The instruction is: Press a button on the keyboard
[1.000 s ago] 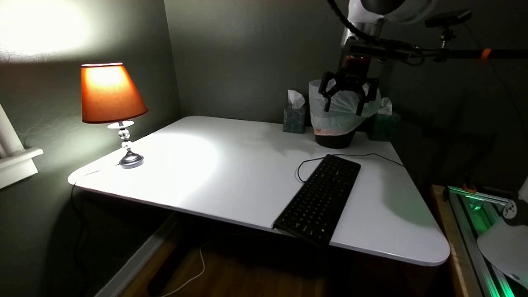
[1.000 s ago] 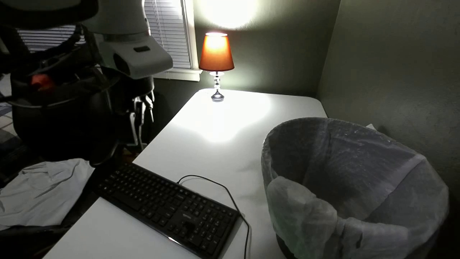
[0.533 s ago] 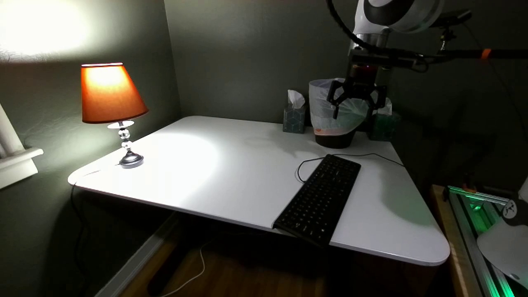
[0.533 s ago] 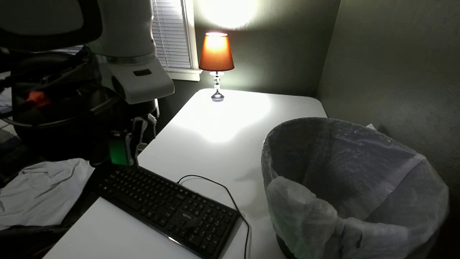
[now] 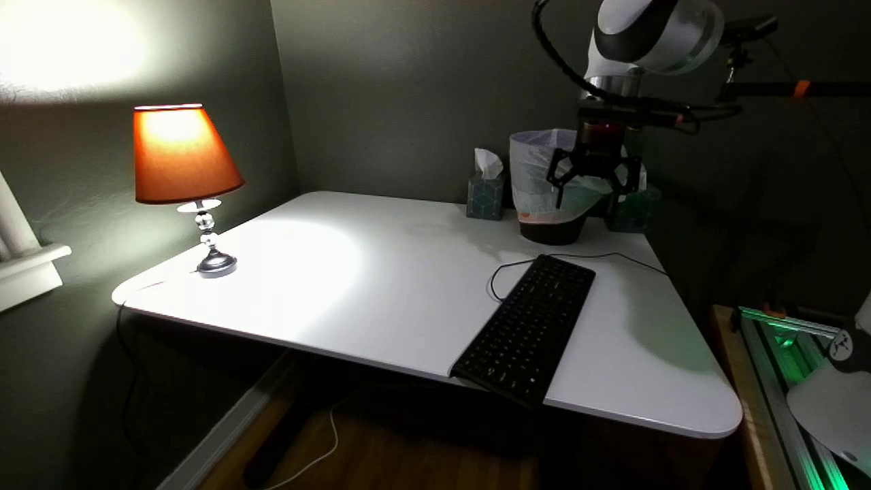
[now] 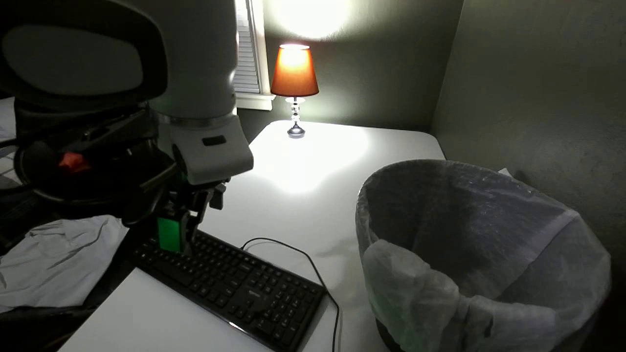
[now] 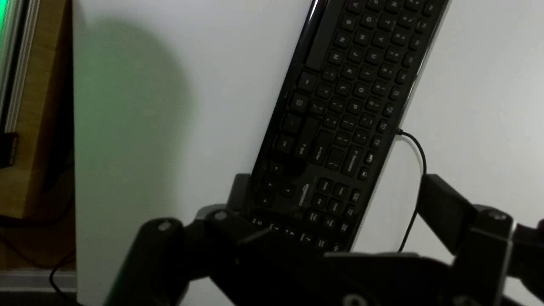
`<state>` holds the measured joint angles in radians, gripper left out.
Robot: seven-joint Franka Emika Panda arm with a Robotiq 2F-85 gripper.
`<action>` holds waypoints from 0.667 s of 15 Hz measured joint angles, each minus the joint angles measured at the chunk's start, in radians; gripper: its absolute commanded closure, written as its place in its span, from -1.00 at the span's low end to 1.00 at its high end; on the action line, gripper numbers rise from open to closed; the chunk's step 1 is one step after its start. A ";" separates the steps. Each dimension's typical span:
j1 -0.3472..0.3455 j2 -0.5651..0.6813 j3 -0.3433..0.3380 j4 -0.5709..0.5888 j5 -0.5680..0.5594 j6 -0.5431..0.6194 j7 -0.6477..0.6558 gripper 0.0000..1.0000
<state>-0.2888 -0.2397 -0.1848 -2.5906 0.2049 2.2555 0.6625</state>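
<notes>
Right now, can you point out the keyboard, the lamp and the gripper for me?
Keyboard (image 7: 338, 122), wrist view: on the keys, near the middle of the stretch in view.
Lamp (image 5: 189, 167), in an exterior view: on its orange shade.
Gripper (image 5: 586, 204), in an exterior view: the gap midway between its fingertips.

White arm (image 5: 684, 44), curved black cable (image 5: 559, 62), black claw (image 7: 336, 189) (round screw heads (image 7: 165, 225)).

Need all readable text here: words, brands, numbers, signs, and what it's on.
"R T Y U I O P": keyboard, top letter row
"F G H J K L": middle row
"V B N M": bottom row
"Enter": Enter key
"Backspace": Backspace key
"0", "1", "4", "7": number pad
Keyboard brand mark: too blurred.
Emblem on robot base: no readable words.
Rest: too small or blurred.
</notes>
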 measured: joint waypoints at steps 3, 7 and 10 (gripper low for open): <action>0.000 0.061 -0.030 0.000 0.067 0.042 -0.021 -0.35; 0.000 0.144 -0.063 0.004 0.166 0.100 -0.055 0.29; 0.000 0.208 -0.081 0.021 0.241 0.119 -0.090 0.73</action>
<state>-0.2890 -0.0317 -0.2659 -2.5698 0.4454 2.3740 0.5727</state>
